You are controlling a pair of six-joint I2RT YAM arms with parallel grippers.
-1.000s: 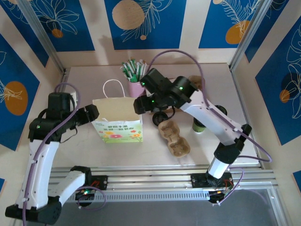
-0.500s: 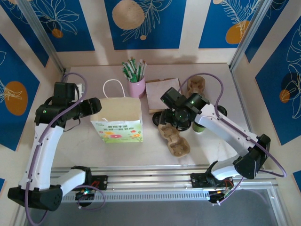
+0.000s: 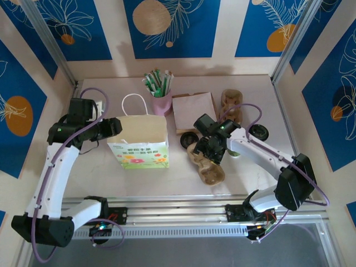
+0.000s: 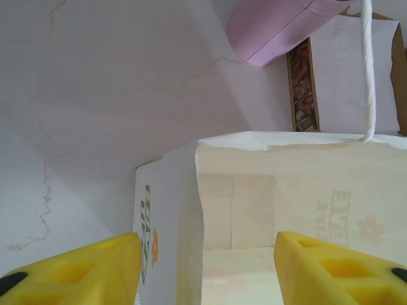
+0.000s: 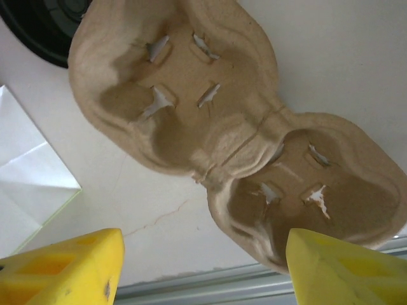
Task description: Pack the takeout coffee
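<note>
The takeout coffee cup stands right of the pulp cup carrier, mostly hidden under my right arm. Two black lids lie on the table. The white paper bag stands upright and open at the centre left. My left gripper is open at the bag's left end, and the bag's side wall rises between its yellow fingers. My right gripper hangs open over the carrier, with the carrier's near rim by its right finger.
A pink cup of green-and-white sticks stands behind the bag. A shallow cardboard box with a pale sheet over it and a second pulp carrier lie at the back. Walls close in on three sides, and a metal rail runs along the front.
My right arm has pulled back from the bag's mouth and come down over the carrier. My left gripper has moved to the bag's left wall, and its jaws have narrowed.
</note>
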